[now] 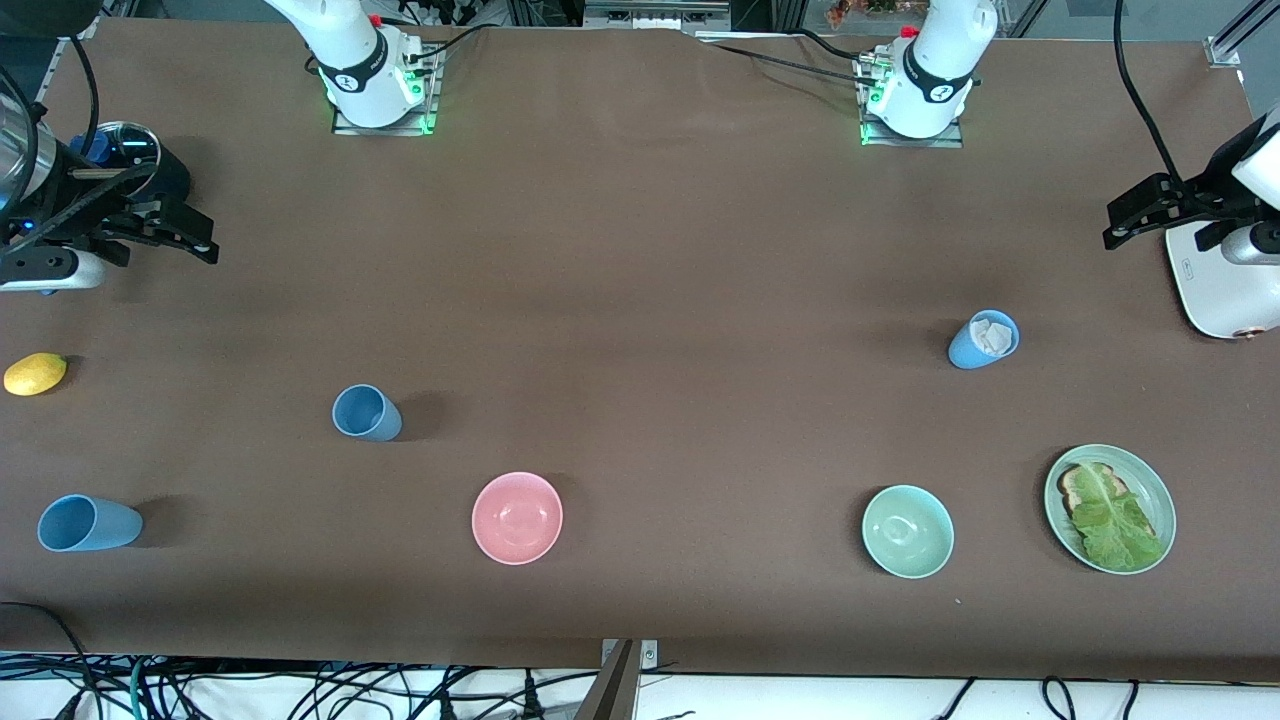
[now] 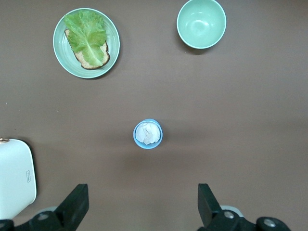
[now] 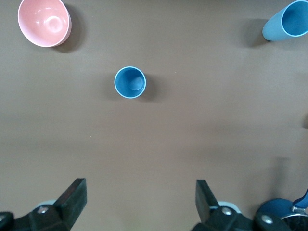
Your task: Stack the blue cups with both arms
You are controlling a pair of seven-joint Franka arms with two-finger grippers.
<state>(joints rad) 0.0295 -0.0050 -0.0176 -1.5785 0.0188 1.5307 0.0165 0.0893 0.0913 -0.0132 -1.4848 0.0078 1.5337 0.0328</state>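
Three light-blue cups stand on the brown table. One (image 1: 367, 412) is toward the right arm's end, and shows in the right wrist view (image 3: 130, 82). A second (image 1: 88, 523) is nearer the front camera at that end (image 3: 286, 21). The third (image 1: 984, 340), toward the left arm's end, has crumpled white paper inside (image 2: 147, 134). My right gripper (image 1: 190, 235) hangs open and empty above the table's right-arm end (image 3: 139, 204). My left gripper (image 1: 1125, 220) hangs open and empty above the left-arm end, beside the toaster (image 2: 143, 207).
A pink bowl (image 1: 517, 517) and a mint-green bowl (image 1: 908, 531) sit near the front edge. A green plate (image 1: 1160, 495) holds toast and lettuce. A white toaster (image 1: 1225, 285), a yellow lemon (image 1: 35, 373) and a dark-blue lidded saucepan (image 1: 125, 150) sit at the table's ends.
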